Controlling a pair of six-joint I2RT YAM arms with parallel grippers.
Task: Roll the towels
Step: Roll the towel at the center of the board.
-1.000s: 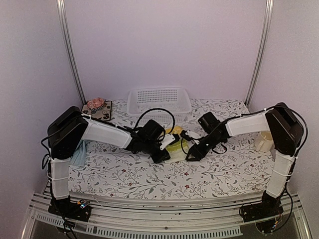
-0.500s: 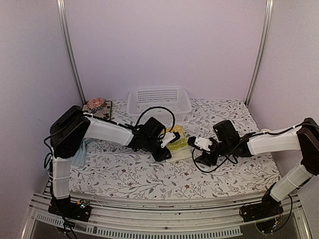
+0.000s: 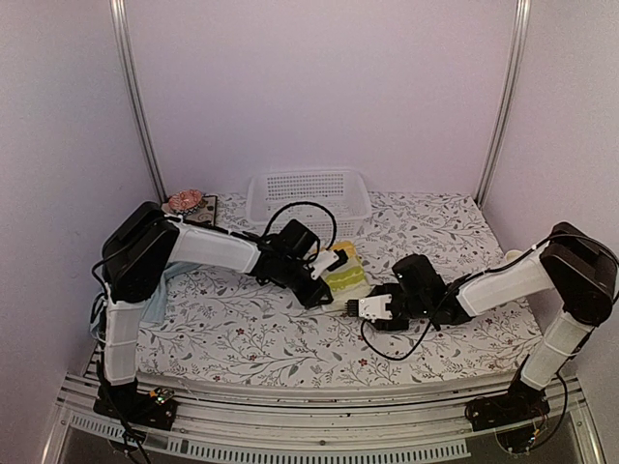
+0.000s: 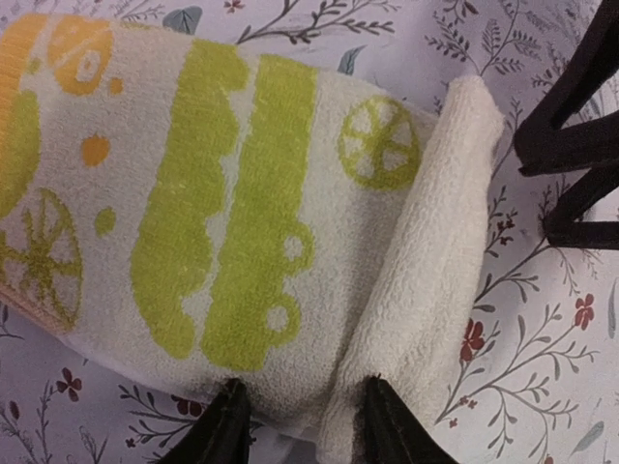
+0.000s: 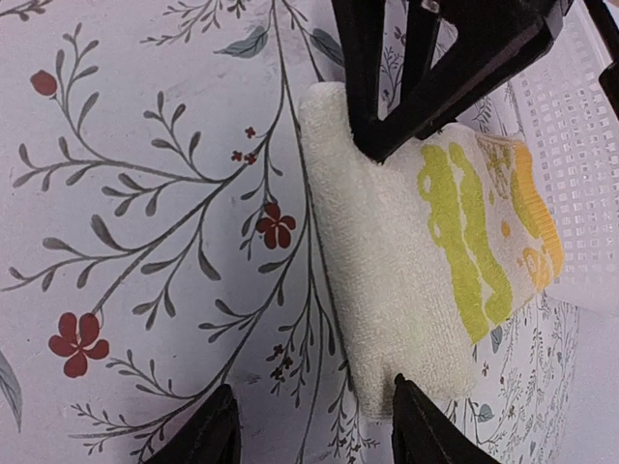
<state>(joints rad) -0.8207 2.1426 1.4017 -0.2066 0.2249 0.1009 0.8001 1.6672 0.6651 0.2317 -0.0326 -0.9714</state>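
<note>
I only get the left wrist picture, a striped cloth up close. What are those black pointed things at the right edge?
Observer: That is the right claw, held low over the flower-patterned table. Its jaws are apart and point at one end of the cream terry towel with yellow-green stripes.
Visitor: Is that the only towel?
Observer: No. A pale blue towel lies at the table's left edge, partly under the left arm.
Visitor: Anything behind it all?
Observer: A white perforated plastic basket stands just behind the striped towel, near the back wall.
</note>
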